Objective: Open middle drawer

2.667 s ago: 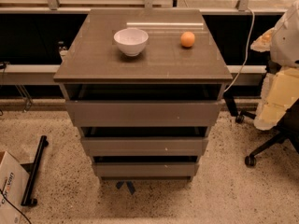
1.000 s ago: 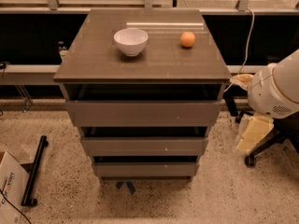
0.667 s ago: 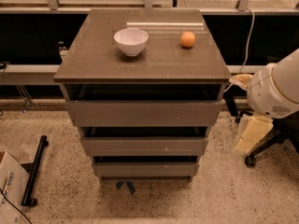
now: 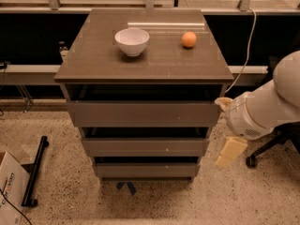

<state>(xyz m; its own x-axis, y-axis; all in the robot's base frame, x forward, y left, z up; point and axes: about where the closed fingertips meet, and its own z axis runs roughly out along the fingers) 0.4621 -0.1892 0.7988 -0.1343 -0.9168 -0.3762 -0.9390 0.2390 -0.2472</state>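
Observation:
The cabinet has three stacked flat grey-brown drawer fronts. The middle drawer (image 4: 145,146) is the mid-sized front, with a tiny pale speck right of centre; it stands slightly out, with a dark gap above it. The taller top front (image 4: 143,114) is above it and the narrowest front (image 4: 145,169) is below. My gripper (image 4: 229,151), cream-coloured on a white arm (image 4: 267,108), hangs just right of the cabinet at the middle drawer's height, a little clear of its right end.
A white bowl (image 4: 132,41) and an orange (image 4: 189,39) sit on the cabinet top (image 4: 93,55). A black bar (image 4: 35,170) and a cardboard box (image 4: 10,187) lie on the floor at left. A chair base (image 4: 267,150) stands behind my arm at right.
My arm has come down from the right edge and moved left, bringing the gripper close beside the cabinet's right side. The drawers, bowl and orange have not moved.

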